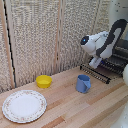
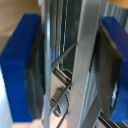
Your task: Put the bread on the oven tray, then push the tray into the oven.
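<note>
My clamp (image 1: 94, 62) hangs from the white and dark-grey arm at the exterior view's right, at the front edge of the oven pan (image 1: 100, 72). The pan is a dark rack of wire bars sticking out of the oven (image 1: 119, 56). In the wrist view the blue fingers (image 2: 20, 65) stand on both sides of the pan's silvery bars (image 2: 87, 50), with the dark pads against the metal, so the clamp (image 2: 70, 65) is shut on the pan. A bit of the bread shows at the wrist view's top right corner.
A blue cup (image 1: 83, 83) stands on the wooden table just in front of the pan. A yellow bowl (image 1: 44, 81) sits further to the exterior view's left. A white patterned plate (image 1: 24, 106) lies at the front left. Slatted screens close off the back.
</note>
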You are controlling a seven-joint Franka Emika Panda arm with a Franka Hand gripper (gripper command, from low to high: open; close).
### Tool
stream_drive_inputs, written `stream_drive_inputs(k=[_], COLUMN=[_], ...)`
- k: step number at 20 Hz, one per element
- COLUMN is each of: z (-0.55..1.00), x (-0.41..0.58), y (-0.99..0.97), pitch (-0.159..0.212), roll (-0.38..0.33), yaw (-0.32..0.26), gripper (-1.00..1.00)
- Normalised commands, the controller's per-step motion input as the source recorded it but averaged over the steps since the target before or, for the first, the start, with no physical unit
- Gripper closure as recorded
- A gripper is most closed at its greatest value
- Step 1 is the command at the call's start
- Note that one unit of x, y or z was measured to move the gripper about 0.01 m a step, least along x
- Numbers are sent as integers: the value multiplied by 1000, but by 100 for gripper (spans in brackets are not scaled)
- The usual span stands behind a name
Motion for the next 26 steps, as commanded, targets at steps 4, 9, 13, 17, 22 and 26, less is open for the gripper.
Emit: stream_drive_inputs(k=[4, 9, 13, 17, 22, 26], z=[-264, -127, -21, 0, 0, 0], x=[-14, -14, -14, -154, -123, -73], y=[-1000, -1000, -896, -961, -963, -930], pitch=[-16, -18, -13, -50, -48, -46], roll=[-31, 5, 7, 38, 53, 68], yaw=[0, 0, 0, 0, 0, 0], gripper=[100, 100, 100, 100, 100, 100])
